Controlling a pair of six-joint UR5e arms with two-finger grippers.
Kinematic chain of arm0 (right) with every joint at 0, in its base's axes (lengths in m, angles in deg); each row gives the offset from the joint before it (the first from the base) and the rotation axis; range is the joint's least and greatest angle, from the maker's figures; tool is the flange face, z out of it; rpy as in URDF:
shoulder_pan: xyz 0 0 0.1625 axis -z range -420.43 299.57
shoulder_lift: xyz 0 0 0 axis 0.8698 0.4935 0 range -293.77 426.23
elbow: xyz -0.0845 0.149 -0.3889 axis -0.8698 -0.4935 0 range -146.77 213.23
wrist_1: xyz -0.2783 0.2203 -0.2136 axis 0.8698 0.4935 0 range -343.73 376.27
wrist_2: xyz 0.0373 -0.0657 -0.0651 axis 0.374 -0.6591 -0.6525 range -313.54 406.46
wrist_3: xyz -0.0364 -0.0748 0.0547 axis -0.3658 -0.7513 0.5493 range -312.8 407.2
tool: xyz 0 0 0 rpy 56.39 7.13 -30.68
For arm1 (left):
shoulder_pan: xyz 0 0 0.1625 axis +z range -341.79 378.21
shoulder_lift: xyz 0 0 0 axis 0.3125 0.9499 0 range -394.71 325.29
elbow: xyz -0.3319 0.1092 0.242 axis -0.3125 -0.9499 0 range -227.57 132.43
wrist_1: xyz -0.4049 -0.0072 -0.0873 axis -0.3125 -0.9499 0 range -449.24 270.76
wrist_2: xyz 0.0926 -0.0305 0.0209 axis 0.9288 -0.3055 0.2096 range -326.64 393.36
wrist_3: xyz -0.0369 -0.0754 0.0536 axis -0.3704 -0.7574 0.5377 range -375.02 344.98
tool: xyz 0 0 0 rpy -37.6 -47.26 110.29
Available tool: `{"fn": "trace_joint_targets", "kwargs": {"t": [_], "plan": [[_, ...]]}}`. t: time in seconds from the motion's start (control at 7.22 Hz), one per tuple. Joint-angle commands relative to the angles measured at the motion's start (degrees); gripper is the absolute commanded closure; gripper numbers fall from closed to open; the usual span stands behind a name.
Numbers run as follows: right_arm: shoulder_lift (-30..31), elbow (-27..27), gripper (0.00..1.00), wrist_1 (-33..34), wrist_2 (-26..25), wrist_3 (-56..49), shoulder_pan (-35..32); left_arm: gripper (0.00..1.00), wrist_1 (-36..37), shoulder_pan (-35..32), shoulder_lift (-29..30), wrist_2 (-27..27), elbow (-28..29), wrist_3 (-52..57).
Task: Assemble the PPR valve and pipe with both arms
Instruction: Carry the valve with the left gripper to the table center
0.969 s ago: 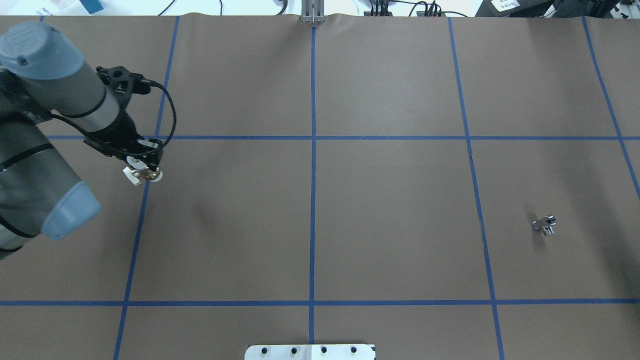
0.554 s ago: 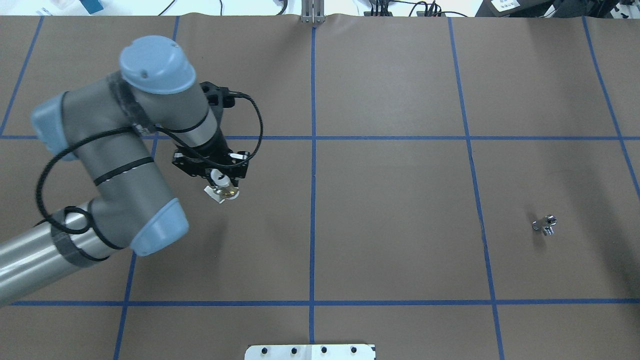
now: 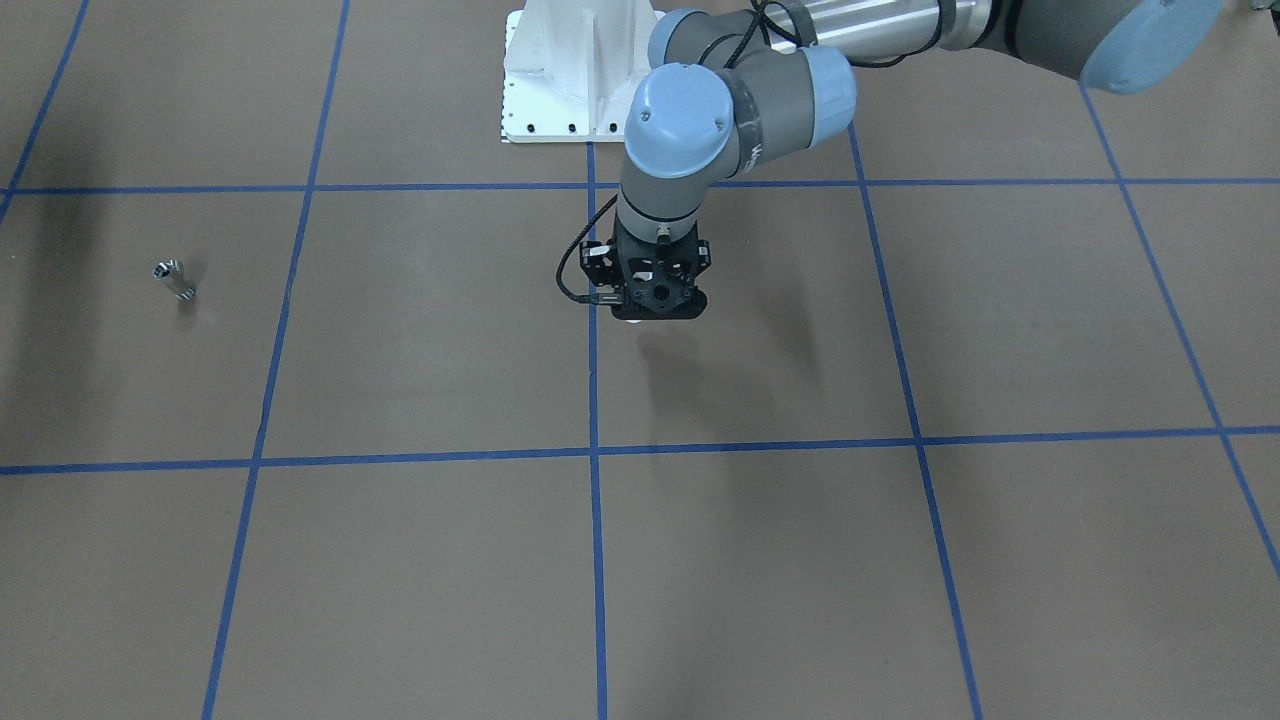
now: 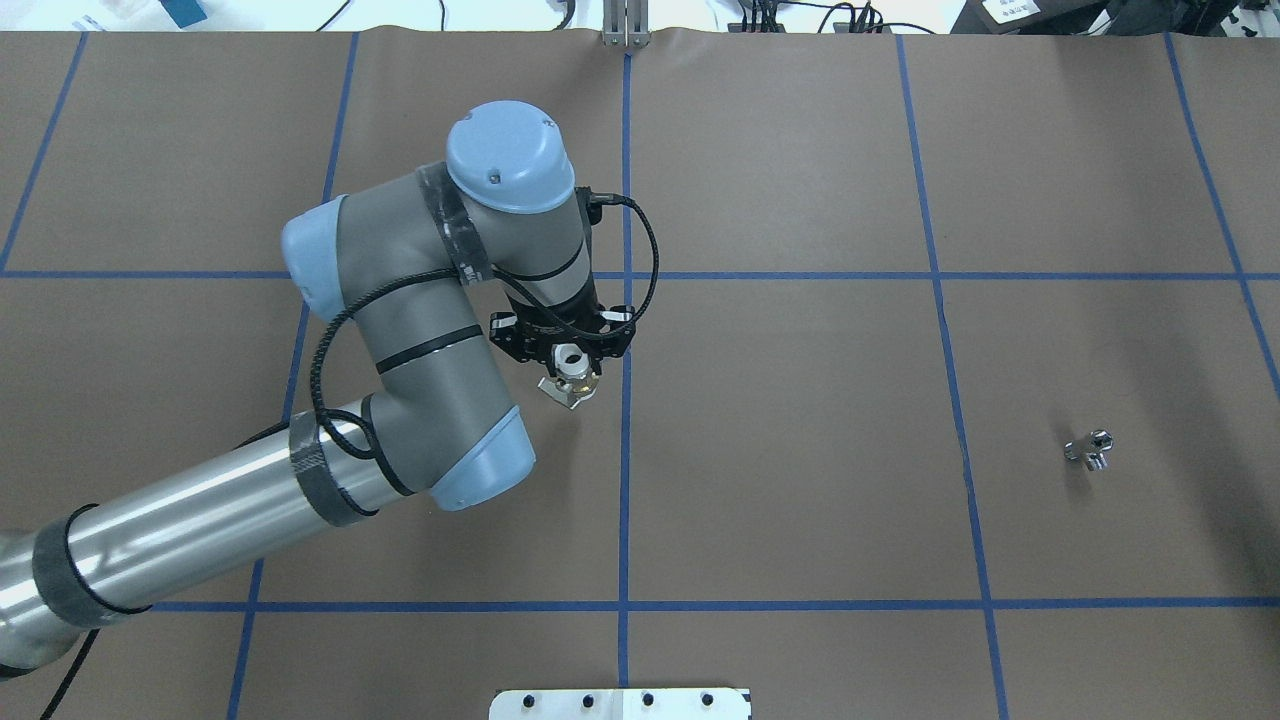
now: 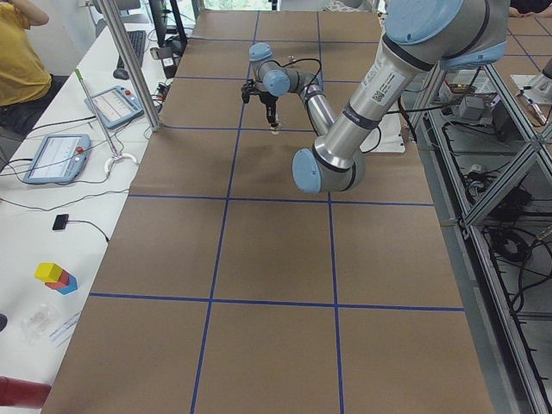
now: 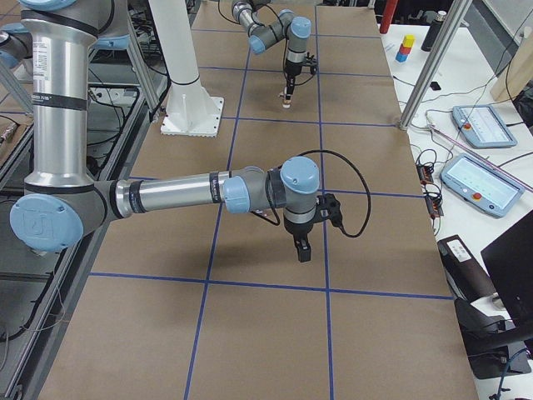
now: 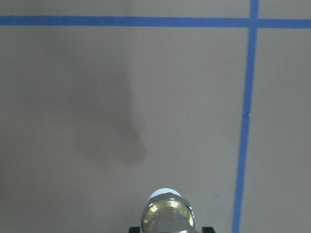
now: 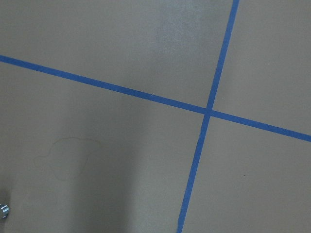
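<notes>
The PPR valve (image 4: 570, 386), white-ended with a brass band, hangs above the brown table just left of the centre tape line, and my left gripper (image 4: 568, 362) is shut on it. Its brass end (image 7: 167, 213) fills the bottom edge of the left wrist view. From the front, the black left gripper (image 3: 650, 300) hides most of the valve. The pipe (image 4: 1090, 450), a small shiny silver stub, lies alone on the table's right side (image 3: 175, 280). My right gripper (image 6: 301, 250) shows only in the exterior right view, hovering above the table, so I cannot tell whether it is open or closed.
Blue tape lines divide the brown table cover. The white robot base plate (image 4: 620, 703) sits at the near edge. Benches with control tablets (image 6: 479, 125) flank the far side, and a person in yellow (image 5: 17, 52) is beside one.
My left arm has swung right, carrying the valve from the left column of the grid to just left of the centre line. The pipe has not moved.
</notes>
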Motion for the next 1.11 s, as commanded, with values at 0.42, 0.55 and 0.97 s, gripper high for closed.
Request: {"fn": "trace_joint_targets", "kwargs": {"t": [0.42,0.55,0.97], "plan": [[0.0,0.0,0.0,0.0,-0.09,-0.02,0.0,0.94,-5.45,1.96,4.3,3.28,8.8,-1.06],[0.0,0.0,0.0,0.0,-0.09,-0.02,0.0,0.82,-5.54,1.96,4.3,3.28,8.72,-0.88],[0.0,0.0,0.0,0.0,-0.09,0.06,0.0,0.0,-5.37,1.96,4.29,3.46,8.63,-1.06]]}}
